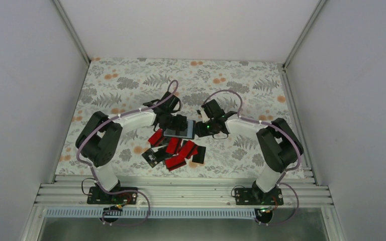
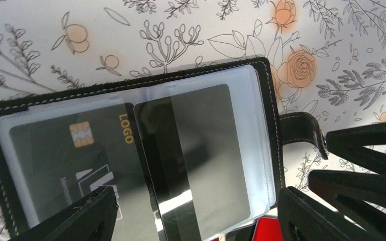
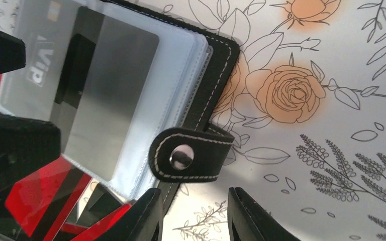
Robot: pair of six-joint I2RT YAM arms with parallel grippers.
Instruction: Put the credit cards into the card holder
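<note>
Mid-insertion, probably: glossy black card is resting on the stitched black card holder, left claw and right claw gaping beside it; nudging's next.

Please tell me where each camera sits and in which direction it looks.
Top external: high behind the bases, looking down on the table; left arm and right arm show.
Left wrist: close above the open card holder; left gripper at the lower edge.
Right wrist: close above the holder's snap strap; right gripper at the lower edge.
Both wrist views share the card holder and its sleeved black card.
</note>
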